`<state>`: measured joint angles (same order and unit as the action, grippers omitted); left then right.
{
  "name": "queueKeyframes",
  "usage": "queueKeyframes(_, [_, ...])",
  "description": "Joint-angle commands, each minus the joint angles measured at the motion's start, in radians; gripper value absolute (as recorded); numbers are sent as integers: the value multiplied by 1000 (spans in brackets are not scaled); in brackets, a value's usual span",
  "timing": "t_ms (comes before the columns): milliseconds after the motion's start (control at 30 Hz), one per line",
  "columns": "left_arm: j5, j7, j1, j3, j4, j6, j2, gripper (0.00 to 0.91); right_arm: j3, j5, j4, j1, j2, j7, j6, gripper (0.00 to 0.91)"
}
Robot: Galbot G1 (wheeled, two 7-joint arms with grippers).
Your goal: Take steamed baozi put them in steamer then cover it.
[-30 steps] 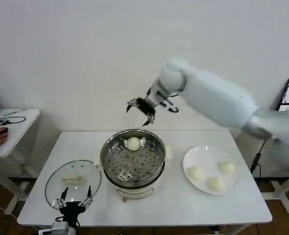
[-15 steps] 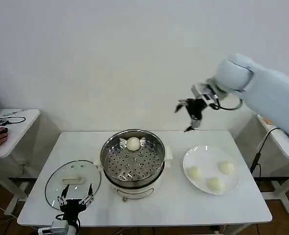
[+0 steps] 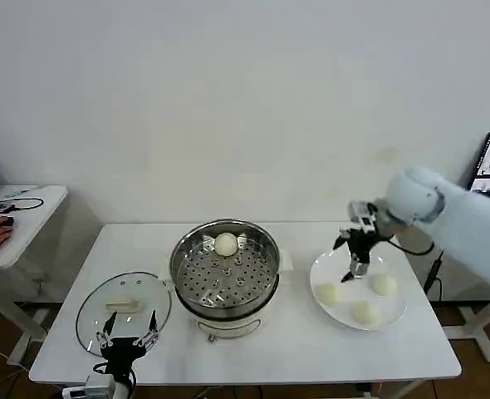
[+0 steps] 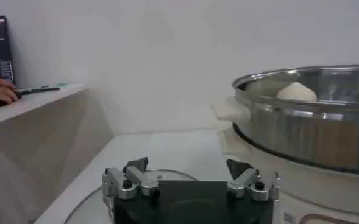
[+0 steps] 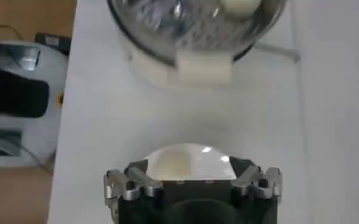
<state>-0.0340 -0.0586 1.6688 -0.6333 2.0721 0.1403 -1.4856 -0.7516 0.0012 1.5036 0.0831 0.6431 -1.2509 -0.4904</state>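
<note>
We should lower our empty, spread right gripper (image 3: 355, 264) straight over one baozi (image 3: 329, 293) on the plate (image 3: 394, 317) and close gently.

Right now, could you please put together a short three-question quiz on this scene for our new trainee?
1. How many steamed baozi lie in the steamer, and how many on the white plate?
2. True or false: the cover sits on the steamer.
3. Which gripper hovers over the plate: A) left gripper B) right gripper?

Key: 1. One in the steamer, three on the plate. 2. False; it lies on the table beside the steamer, by the left gripper. 3. B, fingers open.
</note>
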Motion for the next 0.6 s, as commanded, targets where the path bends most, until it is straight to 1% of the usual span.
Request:
queueKeyframes(33, [0,-1,2,-3,-17,0,2,907,91,-205,-88,-179,70,-10,-1,907])
queueKeyframes(200, [0,0,-2,-8,-24,0,2,907,101,-263,-140,-191,101,-9,34,907])
queueKeyframes(400, [0,-7,-10,-7,-34,0,-4,907,140,-303,-182,-221,140,1,36,907])
queueKeyframes(600, [1,-7,-14,-6,-39,1,-5,907,143,-325,-256,-217,194,11,52,907])
